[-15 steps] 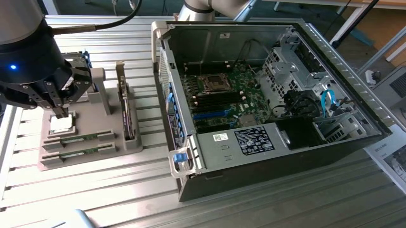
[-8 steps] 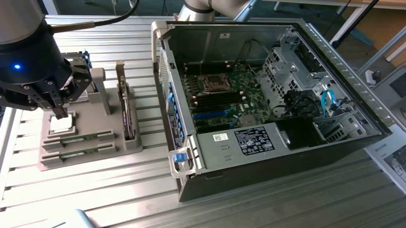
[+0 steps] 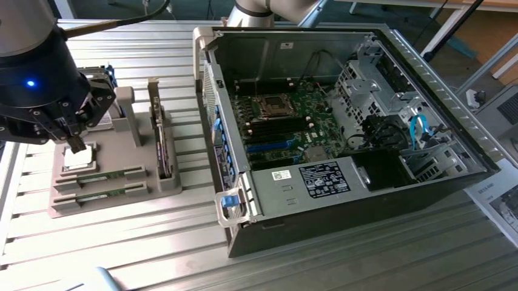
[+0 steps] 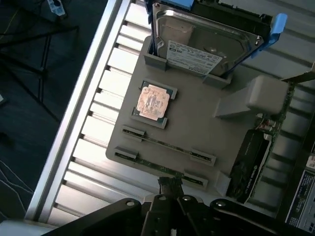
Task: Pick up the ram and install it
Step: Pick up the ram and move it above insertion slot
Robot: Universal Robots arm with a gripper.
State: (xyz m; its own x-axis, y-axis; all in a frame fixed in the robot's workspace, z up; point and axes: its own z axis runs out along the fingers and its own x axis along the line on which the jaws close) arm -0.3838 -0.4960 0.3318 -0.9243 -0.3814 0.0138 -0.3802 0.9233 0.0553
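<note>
Ram (image 4: pixel 150 165) edge-up in gray holder (image 4: pixel 197 123) slot, long axis across exterior view's left-right; fingers (image 4: pixel 165 185) pressed together above.

Two ram sticks, each a long, thin green circuit board carrying small dark chips, stand on their long edges in parallel slots of a grey holder (image 3: pixel 121 159) (image 4: pixel 197 125) on the table (image 3: pixel 121 242). The inner ram stick (image 3: pixel 104 177) (image 4: pixel 167 145) lies nearer the middle of the holder, and the outer ram stick (image 3: pixel 101 194) (image 4: pixel 150 165) lies just beside it, along the holder's edge. Both are level and seated, and each is flanked at either end by a raised grey block of the holder.
</note>
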